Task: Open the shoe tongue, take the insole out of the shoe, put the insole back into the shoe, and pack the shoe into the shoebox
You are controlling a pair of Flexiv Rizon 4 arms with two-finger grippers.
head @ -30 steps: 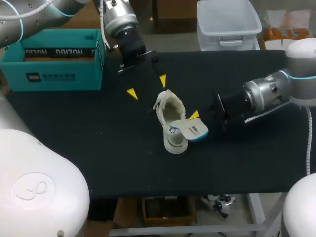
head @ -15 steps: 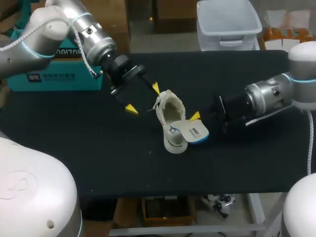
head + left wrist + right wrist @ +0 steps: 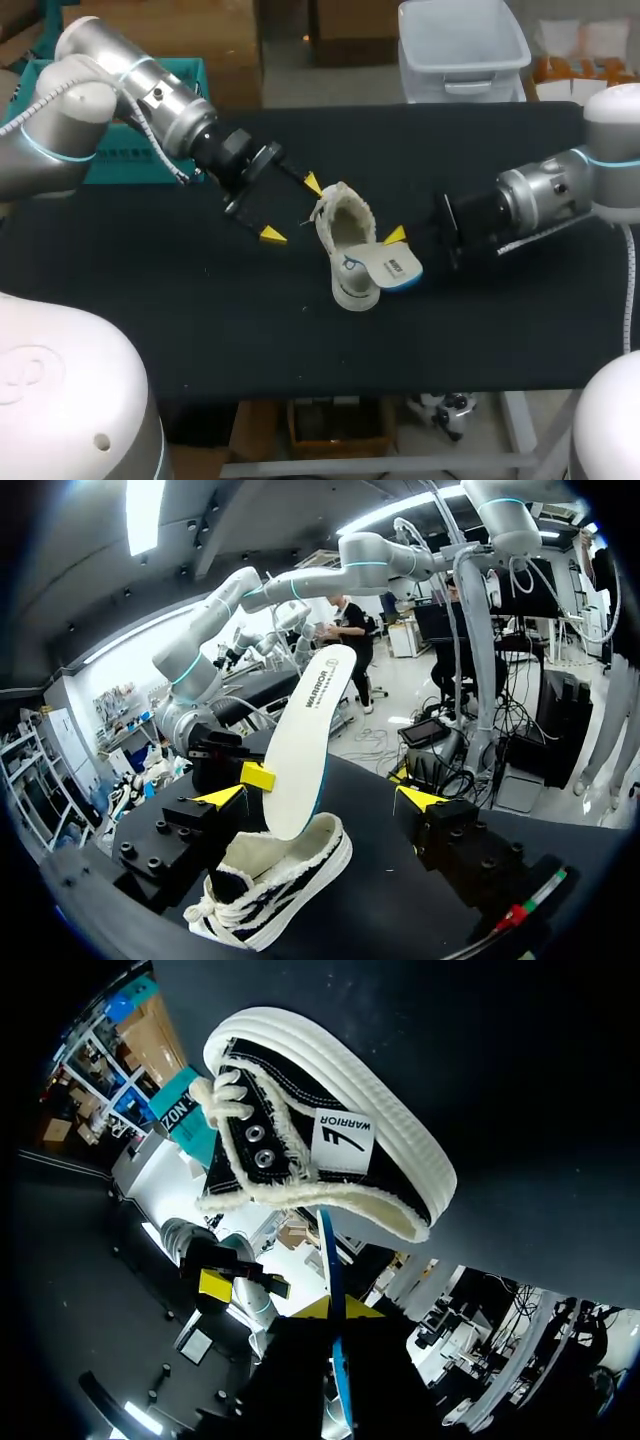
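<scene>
My right gripper (image 3: 395,243) is pinched on the insole (image 3: 392,266). In the right wrist view, the 2 yellow tips of this gripper (image 3: 335,1309) press together on the insole (image 3: 330,1250). It shows there edge-on, as a thin blue-rimmed strip running from between the fingers up to the shoe (image 3: 320,1145). From above only 1 of those tips shows, on top of the insole's gripped end; the other is hidden beneath it. The insole is white with a blue edge. Its far end sits inside the opening of the shoe (image 3: 345,245), and the gripped end stands clear of the collar, tilted up and out toward my right arm.

My left gripper (image 3: 292,209) is spread wide and holds nothing. In its own wrist view the 2 fingers of that gripper (image 3: 320,800) stand well apart. The shoe (image 3: 268,885) is just ahead of them, laced front nearest, and the insole (image 3: 305,735) rises steeply out of it, with my right gripper (image 3: 262,777) clamped on its edge. From above, 1 left tip is just beside the shoe's laced end, and I cannot tell whether it touches. The other hangs off to the side over the bare table (image 3: 200,320).

The shoe is black canvas with frayed cream trim and a thick white sole. It rests on its sole near the middle of the black table, between my 2 grippers. The teal shoebox (image 3: 188,78) stands at the far left corner, partly hidden behind my left arm and well apart from the shoe.
</scene>
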